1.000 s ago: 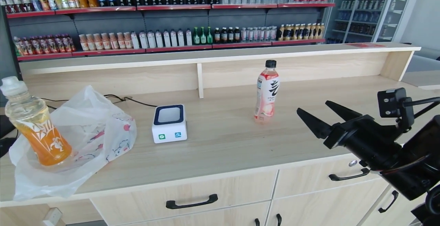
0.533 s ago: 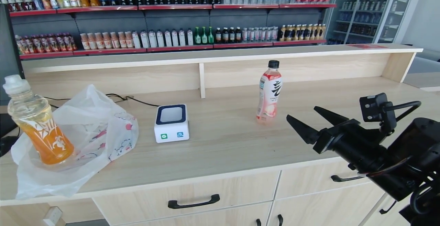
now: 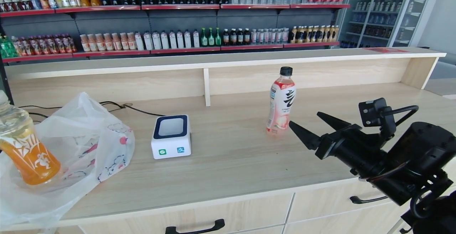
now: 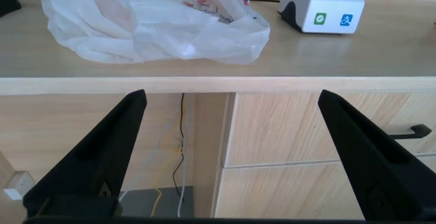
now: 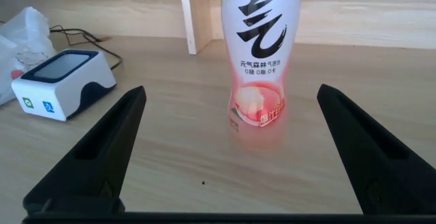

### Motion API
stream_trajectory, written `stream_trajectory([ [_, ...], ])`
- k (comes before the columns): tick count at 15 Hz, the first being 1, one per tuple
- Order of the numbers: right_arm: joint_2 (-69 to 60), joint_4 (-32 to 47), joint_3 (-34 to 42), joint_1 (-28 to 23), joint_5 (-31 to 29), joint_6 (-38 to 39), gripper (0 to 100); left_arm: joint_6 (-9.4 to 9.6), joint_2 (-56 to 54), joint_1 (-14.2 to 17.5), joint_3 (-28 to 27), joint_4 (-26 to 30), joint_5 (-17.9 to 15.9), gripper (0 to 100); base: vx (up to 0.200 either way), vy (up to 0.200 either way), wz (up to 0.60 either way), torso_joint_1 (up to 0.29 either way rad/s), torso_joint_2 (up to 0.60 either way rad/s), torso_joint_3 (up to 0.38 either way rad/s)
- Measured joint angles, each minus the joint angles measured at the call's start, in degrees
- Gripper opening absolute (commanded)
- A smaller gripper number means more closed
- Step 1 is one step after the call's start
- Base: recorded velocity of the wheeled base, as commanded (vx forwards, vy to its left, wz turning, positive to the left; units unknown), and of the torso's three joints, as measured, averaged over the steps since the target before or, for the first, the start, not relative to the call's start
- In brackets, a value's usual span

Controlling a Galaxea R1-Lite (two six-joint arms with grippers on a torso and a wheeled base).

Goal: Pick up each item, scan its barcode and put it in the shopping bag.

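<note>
A pink drink bottle (image 3: 281,102) with a black cap stands upright on the wooden counter (image 3: 231,148); the right wrist view has this pink bottle (image 5: 260,60) straight ahead between the finger lines. My right gripper (image 3: 314,126) is open just right of it, a short gap away, at the height of the bottle's base. An orange drink bottle (image 3: 21,145) sits inside the white plastic shopping bag (image 3: 74,148) at the far left. The white scanner box (image 3: 171,136) stands between bag and pink bottle. My left gripper (image 4: 228,125) hangs open below the counter edge, in front of the shopping bag (image 4: 157,23).
A raised wooden ledge (image 3: 213,66) with a divider runs along the back of the counter. A black cable (image 3: 128,107) trails behind the bag. Drawers with black handles (image 3: 194,227) sit under the counter. Shelves of drinks (image 3: 178,16) fill the far wall.
My right gripper has moved left and forward, closing on the pink bottle. The head camera has shifted, so the bag and orange bottle sit nearer the left edge.
</note>
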Motion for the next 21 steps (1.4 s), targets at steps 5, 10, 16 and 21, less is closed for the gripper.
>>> stream_trajectory([
  [5, 4.9, 0.0, -6.79, -0.2, -1.4, -0.88, 100, 0.15, 0.0, 0.09, 0.0, -0.16, -0.05, 100, 0.0, 0.0, 0.0, 0.0, 0.0, 0.0],
  [10, 11.35, 0.0, -13.85, 0.55, -4.57, -0.96, 100, 0.22, 0.02, 0.09, 0.0, -0.73, 0.02, 100, 0.0, 0.0, 0.0, 0.0, 0.0, 0.0],
  [16, 17.18, -0.02, -19.91, 2.67, -6.94, 0.0, 100, 0.32, 0.0, 0.0, 0.0, -0.74, 0.05, 100, 0.0, 0.0, 0.0, 0.0, 0.0, 0.0],
  [21, 20.09, -0.02, -24.6, 2.69, -7.27, 0.54, 100, 0.32, 0.0, 0.01, 0.0, -1.32, 0.2, 100, 0.0, 0.0, 0.0, 0.0, 0.0, 0.0],
])
